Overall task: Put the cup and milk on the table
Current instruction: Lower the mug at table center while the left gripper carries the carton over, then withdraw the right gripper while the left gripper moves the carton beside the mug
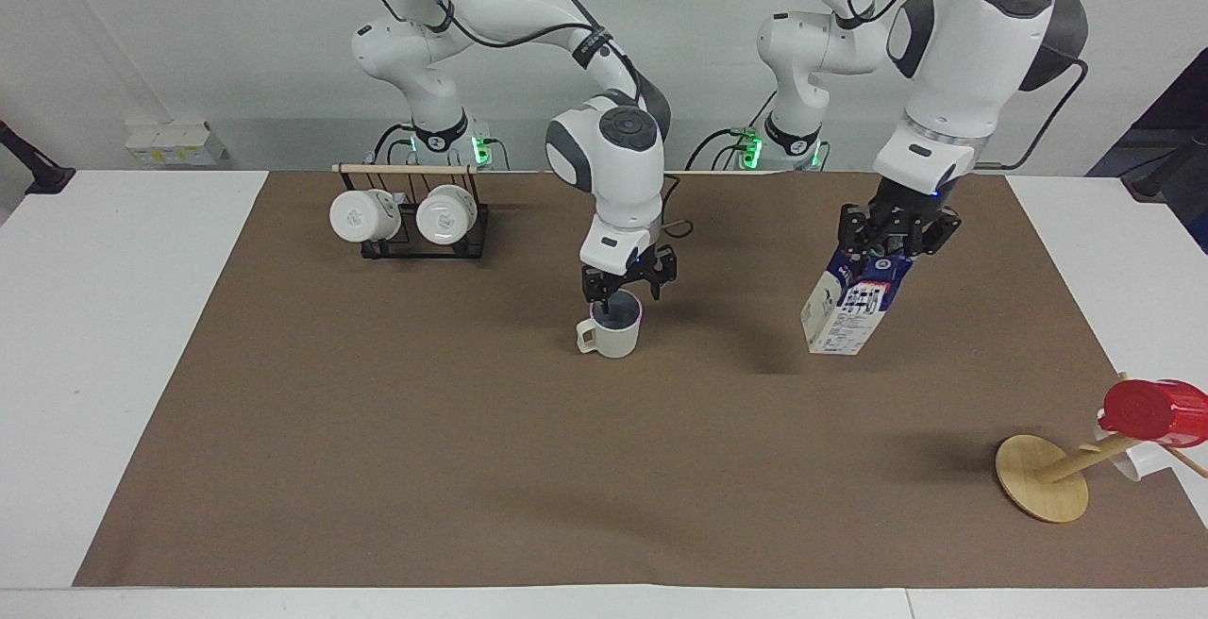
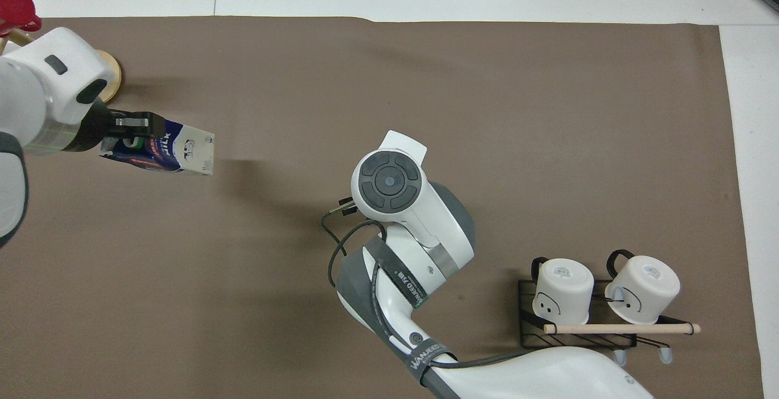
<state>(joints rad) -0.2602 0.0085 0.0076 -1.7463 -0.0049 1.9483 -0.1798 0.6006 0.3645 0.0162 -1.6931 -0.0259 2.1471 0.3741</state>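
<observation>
The cream-beige cup [image 1: 612,334] stands upright on the brown mat of the table [image 1: 453,430], its handle toward the right arm's end. My right gripper [image 1: 625,289] is open just over the cup's rim and holds nothing. In the overhead view the right arm's wrist hides the cup and the gripper. My left gripper [image 1: 895,234] is shut on the top of the blue and white milk carton [image 1: 847,309], which hangs tilted over the mat beside the cup, toward the left arm's end. The overhead view shows the carton [image 2: 179,153] and the left gripper [image 2: 131,132].
A black wire rack [image 1: 415,243] with two white mugs [image 1: 401,215] stands near the robots at the right arm's end; it also shows in the overhead view [image 2: 581,326]. A round wooden disc with a stick [image 1: 1038,479] carries a red cup [image 1: 1153,409] at the left arm's end.
</observation>
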